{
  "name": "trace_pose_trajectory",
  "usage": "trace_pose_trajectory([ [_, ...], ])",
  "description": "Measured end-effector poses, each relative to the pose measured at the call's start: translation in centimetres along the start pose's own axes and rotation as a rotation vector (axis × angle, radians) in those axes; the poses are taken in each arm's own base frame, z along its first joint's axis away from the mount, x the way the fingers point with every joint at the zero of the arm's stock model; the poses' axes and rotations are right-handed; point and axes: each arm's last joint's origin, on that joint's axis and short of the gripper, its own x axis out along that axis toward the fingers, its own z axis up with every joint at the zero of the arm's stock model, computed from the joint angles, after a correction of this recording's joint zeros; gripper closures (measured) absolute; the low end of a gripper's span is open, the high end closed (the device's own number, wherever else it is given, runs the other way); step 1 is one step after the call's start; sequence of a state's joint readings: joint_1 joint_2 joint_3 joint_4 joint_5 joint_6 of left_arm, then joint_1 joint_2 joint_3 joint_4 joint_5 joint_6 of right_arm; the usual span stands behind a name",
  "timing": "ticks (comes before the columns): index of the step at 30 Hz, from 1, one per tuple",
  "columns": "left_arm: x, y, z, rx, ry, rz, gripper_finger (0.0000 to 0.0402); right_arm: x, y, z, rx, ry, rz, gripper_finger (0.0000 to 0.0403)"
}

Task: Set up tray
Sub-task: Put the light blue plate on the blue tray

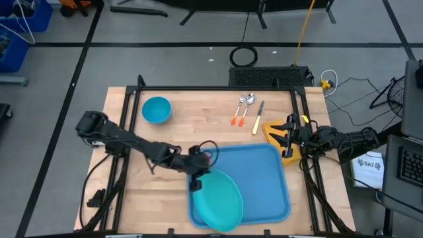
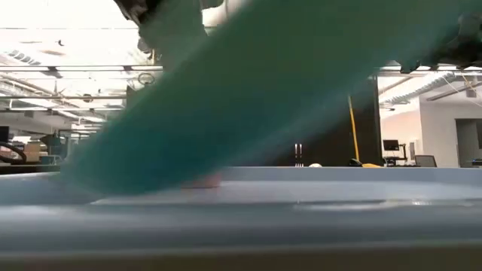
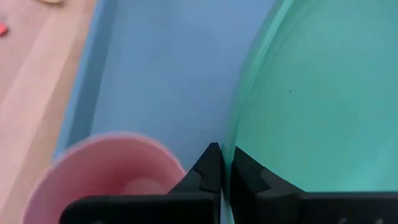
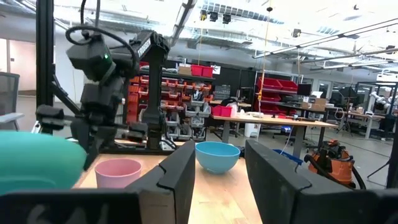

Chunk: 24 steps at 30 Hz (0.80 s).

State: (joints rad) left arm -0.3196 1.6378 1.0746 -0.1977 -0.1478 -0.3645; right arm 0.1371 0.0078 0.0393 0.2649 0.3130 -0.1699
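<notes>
The light-blue tray (image 1: 264, 175) lies at the table's near right; its floor (image 3: 168, 68) shows in the left wrist view and its rim (image 2: 301, 226) fills the low view's foreground. A round teal plate (image 1: 221, 198) slants over the tray's near left corner (image 2: 263, 90). My left gripper (image 1: 197, 178) is at the plate's left edge, shut on it. A pink cup (image 3: 112, 171) stands just beside that gripper (image 4: 117, 171). My right gripper (image 1: 285, 135) waits open at the table's right edge (image 4: 217, 186). My left gripper (image 3: 222, 171) pinches the teal plate's rim (image 3: 231, 134) between its two fingers, one on each face, at the plate's left edge. The plate is tilted, its held side raised. Its low edge (image 2: 83, 184) hangs above the tray floor.
A blue bowl (image 1: 156, 109) stands at the far left of the table (image 4: 217, 155). Several utensils (image 1: 246, 109), some with orange handles, lie at the far middle. A yellow holder (image 1: 276, 135) sits under the right gripper. Black frame rails (image 1: 122, 125) run along the table's sides.
</notes>
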Motion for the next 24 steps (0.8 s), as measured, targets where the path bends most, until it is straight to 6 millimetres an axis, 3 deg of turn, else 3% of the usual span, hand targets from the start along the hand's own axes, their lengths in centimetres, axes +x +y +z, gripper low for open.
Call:
trace_pose_trajectory([
  [7,2.3,0.3,0.0,0.014,0.109,-0.08,0.0394,0.0,0.0,-0.1,-0.002,0.006,0.001,0.0273],
  [24,1.9,0.9,-2.1,-0.031,0.345,-0.031,0.0395,0.0,0.0,-0.1,-0.006,0.01,0.001,0.0273],
])
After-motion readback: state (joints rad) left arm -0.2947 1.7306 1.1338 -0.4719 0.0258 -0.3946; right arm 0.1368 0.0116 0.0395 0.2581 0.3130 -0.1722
